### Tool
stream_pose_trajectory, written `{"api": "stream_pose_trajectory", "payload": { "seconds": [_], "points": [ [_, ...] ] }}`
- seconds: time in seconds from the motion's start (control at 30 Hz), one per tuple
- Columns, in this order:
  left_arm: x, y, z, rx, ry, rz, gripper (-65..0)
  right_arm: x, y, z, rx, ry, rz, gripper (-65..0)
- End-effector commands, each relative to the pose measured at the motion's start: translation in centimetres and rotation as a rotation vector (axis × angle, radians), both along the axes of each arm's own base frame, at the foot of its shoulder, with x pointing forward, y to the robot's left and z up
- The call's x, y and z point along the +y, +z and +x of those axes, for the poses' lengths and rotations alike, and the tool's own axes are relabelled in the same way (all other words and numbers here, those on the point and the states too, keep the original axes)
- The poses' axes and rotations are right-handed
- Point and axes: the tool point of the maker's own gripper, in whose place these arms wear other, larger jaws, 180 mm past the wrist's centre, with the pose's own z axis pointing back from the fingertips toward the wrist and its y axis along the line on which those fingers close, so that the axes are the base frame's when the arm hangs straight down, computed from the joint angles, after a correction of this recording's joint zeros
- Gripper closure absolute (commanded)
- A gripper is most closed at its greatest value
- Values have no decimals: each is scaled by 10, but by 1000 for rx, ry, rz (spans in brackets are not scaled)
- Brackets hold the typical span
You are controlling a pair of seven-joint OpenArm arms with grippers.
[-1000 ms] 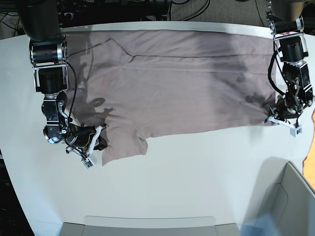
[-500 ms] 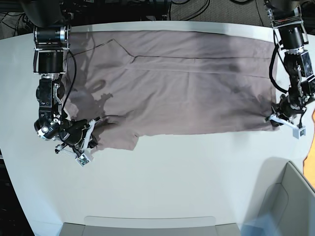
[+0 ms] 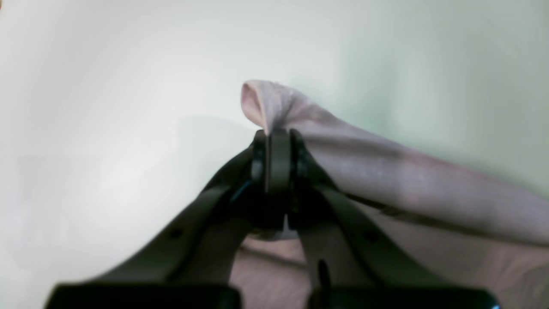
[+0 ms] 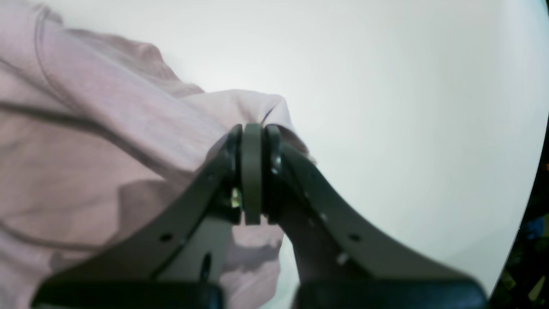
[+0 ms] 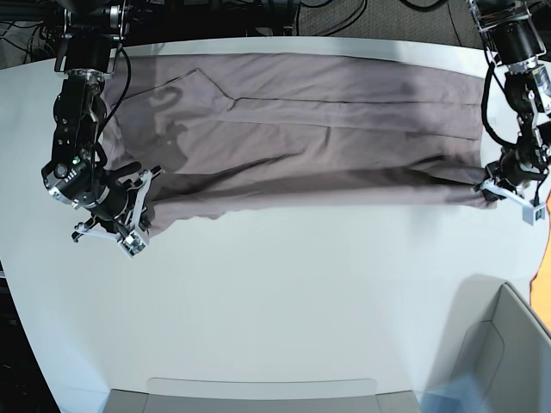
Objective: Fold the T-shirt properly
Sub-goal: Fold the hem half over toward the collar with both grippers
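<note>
The mauve T-shirt (image 5: pixel 318 129) lies spread across the far half of the white table (image 5: pixel 301 292), its near edge lifted into a long fold. My left gripper (image 5: pixel 492 191), on the right of the base view, is shut on the shirt's near right corner. A pinched fold of the T-shirt (image 3: pixel 386 171) pokes above my left gripper (image 3: pixel 274 143) in the left wrist view. My right gripper (image 5: pixel 148 217), on the left of the base view, is shut on the near left corner. In the right wrist view the T-shirt (image 4: pixel 107 141) bunches around my right gripper (image 4: pixel 253 139).
A grey bin (image 5: pixel 508 361) stands at the near right corner and a flat grey tray edge (image 5: pixel 258 396) runs along the front. Dark cables and floor (image 5: pixel 284 17) lie beyond the table's far edge.
Both grippers have risen and moved toward the far edge, drawing the shirt's near edge and left sleeve up and back, so the garment looks narrower front to back.
</note>
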Motion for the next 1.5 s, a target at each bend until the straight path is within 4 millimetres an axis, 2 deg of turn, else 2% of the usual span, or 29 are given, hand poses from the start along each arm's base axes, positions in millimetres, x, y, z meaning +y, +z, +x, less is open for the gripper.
{"api": "stream_pose_trajectory", "payload": {
  "seconds": [0.0,0.2,0.5,0.6,0.77,1.1,1.2,1.33,1.37,1.47],
  "points": [
    [9,17,6,-45,0,38,0,-6,15,3,-44,-6,-15,0],
    [-2,19,-11,-35,-52,81,0,-12,16,-26,-52,-18,-38,0],
    [-4,3,-36,29,-62,85,0,1,9,-71,-16,72,-94,0],
    [-6,1,-44,40,-74,94,0,-19,5,-80,35,14,-146,0],
    [-10,19,-54,7,-94,136,0,-47,2,-93,78,-89,-175,0],
    [-12,7,-73,99,-110,127,0,-47,-29,-135,207,-73,-178,0],
    [-12,-1,-87,136,-112,125,0,-47,-35,-142,230,-72,-177,0],
    [-13,-3,-90,147,-115,125,0,-47,-36,-144,234,-72,-177,0],
    [-13,-3,-91,149,-115,125,-16,-47,-36,-144,234,-72,-177,0],
    [-14,-5,-98,158,-125,130,-147,-48,-35,-144,234,-71,-181,0]
  ]
}}
